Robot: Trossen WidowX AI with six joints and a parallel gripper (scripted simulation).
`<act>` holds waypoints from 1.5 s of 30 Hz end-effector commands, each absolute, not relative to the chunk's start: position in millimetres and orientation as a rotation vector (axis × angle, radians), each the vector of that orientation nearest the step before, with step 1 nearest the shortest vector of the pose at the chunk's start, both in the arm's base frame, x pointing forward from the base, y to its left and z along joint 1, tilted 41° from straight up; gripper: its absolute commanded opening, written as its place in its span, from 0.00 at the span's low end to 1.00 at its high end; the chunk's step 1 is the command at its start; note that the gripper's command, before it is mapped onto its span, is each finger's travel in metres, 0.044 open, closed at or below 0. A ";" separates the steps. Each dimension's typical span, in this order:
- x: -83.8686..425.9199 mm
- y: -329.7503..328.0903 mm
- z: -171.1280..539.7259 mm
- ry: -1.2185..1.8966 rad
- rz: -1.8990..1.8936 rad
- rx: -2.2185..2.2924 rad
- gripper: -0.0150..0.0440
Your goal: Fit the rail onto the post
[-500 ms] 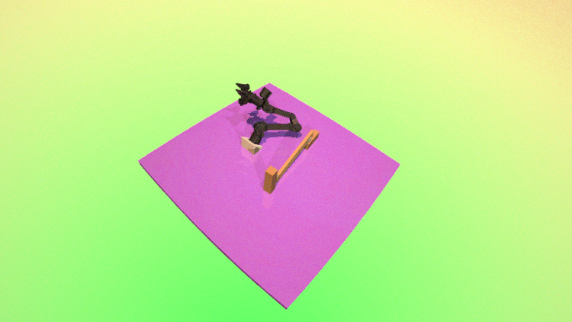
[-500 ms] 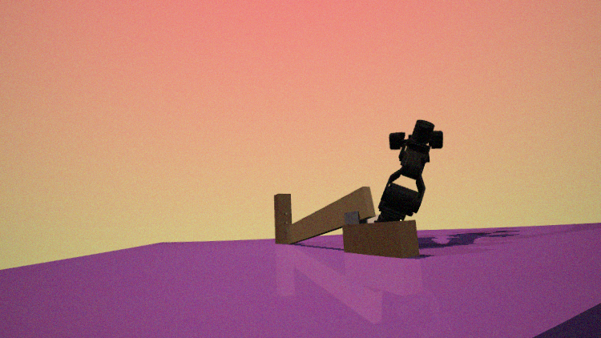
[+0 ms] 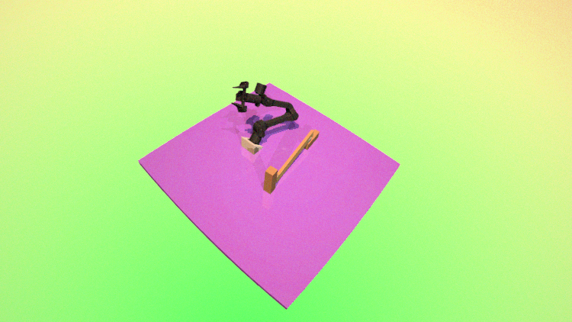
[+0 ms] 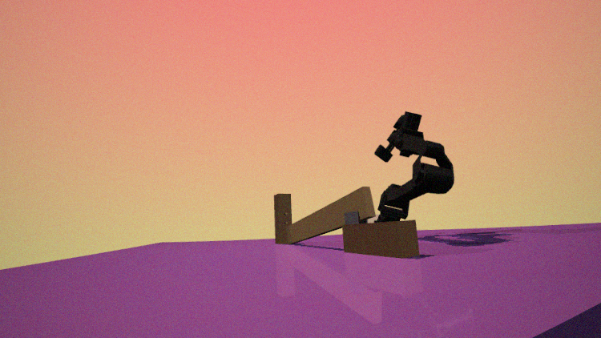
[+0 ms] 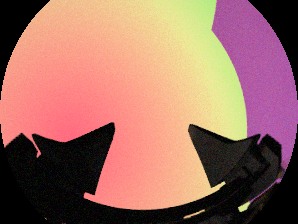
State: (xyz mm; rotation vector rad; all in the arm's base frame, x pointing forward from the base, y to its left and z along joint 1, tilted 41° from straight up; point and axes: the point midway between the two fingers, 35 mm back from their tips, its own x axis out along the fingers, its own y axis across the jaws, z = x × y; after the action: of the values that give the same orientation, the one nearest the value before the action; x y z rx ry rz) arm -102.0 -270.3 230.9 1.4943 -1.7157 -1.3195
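The long wooden rail [image 3: 295, 155] [image 4: 332, 213] slopes down from the footboard block [image 4: 380, 239] to the table beside the foot of the post. Its raised far end is at the grey bracket [image 4: 351, 217] on the block. The short upright post [image 3: 270, 180] [image 4: 280, 214] shows two small pegs partway up its face in the exterior view. The rail's near end is low, below the pegs; its holes are not visible. My gripper [image 3: 232, 94] [image 5: 153, 127] is wide open and empty, high in the air on the arm's side, away from the rail and post.
The magenta table [image 3: 248, 223] [image 4: 167, 290] carries everything. The pale arm base mount [image 3: 249, 145] stands to the left of the rail in the top view. The black folded arm [image 3: 275, 120] [image 4: 434, 179] rises from it. The wrist view shows mostly background and a table edge at right.
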 end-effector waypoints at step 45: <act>274.3 -179.0 62.5 1.044 0.744 -0.319 1.00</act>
State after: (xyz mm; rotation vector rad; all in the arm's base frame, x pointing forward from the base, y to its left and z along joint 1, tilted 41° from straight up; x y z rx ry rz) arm 235.7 -226.7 83.6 0.0160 1.1270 0.1924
